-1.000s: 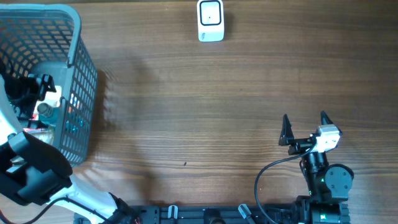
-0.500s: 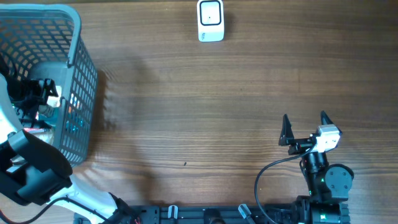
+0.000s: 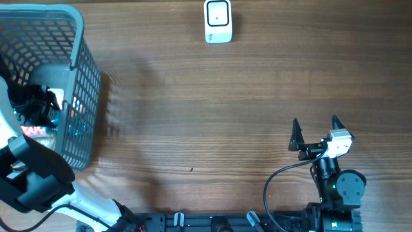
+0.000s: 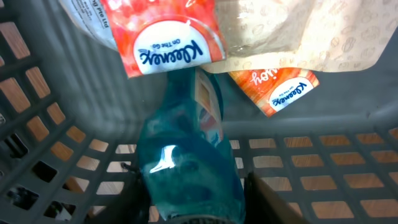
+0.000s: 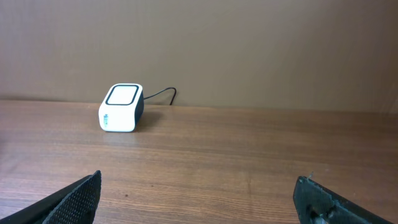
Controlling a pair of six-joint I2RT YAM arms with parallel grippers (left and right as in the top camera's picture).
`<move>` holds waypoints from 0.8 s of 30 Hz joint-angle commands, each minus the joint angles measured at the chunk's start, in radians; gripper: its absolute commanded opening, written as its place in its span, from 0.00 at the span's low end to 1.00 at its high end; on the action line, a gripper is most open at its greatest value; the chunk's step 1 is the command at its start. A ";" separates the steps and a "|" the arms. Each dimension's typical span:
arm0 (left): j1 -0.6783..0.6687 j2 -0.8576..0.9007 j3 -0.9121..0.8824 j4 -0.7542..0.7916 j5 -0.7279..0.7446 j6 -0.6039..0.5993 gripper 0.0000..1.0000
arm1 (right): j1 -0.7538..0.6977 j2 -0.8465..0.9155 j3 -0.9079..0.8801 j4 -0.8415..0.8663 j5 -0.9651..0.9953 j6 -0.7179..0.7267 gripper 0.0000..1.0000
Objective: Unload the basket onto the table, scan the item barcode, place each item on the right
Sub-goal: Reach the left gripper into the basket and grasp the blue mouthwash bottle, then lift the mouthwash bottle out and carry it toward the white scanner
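Observation:
In the left wrist view a blue translucent bottle (image 4: 186,168) with a label lies on the floor of the grey mesh basket (image 4: 323,162). My left gripper (image 4: 193,202) sits inside the basket (image 3: 77,38), its two dark fingers pressed against either side of the bottle. The white barcode scanner (image 3: 218,21) stands at the far edge of the table and also shows in the right wrist view, scanner (image 5: 121,107). My right gripper (image 3: 315,125) hangs open and empty near the front right, facing the scanner.
An orange Kleenex tissue pack (image 4: 165,37), a second orange pack (image 4: 277,90) and a beige patterned packet (image 4: 323,31) lie in the basket just beyond the bottle. The basket walls stand close around my left gripper. Bare wooden table (image 3: 212,109) lies between basket and scanner.
My left gripper's jaws have closed in from wide open onto the blue bottle, and the gripper has sunk a little deeper into the basket. The right arm has stayed still.

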 commanded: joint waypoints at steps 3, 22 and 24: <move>-0.005 -0.003 -0.008 0.003 0.005 -0.007 0.23 | 0.004 -0.005 -0.001 0.004 0.010 -0.016 1.00; -0.002 -0.061 0.292 -0.072 0.073 -0.004 0.04 | 0.004 -0.005 -0.001 0.004 0.010 -0.017 1.00; -0.002 -0.084 0.355 -0.095 0.073 -0.004 0.04 | 0.004 -0.005 -0.001 0.004 0.010 -0.017 1.00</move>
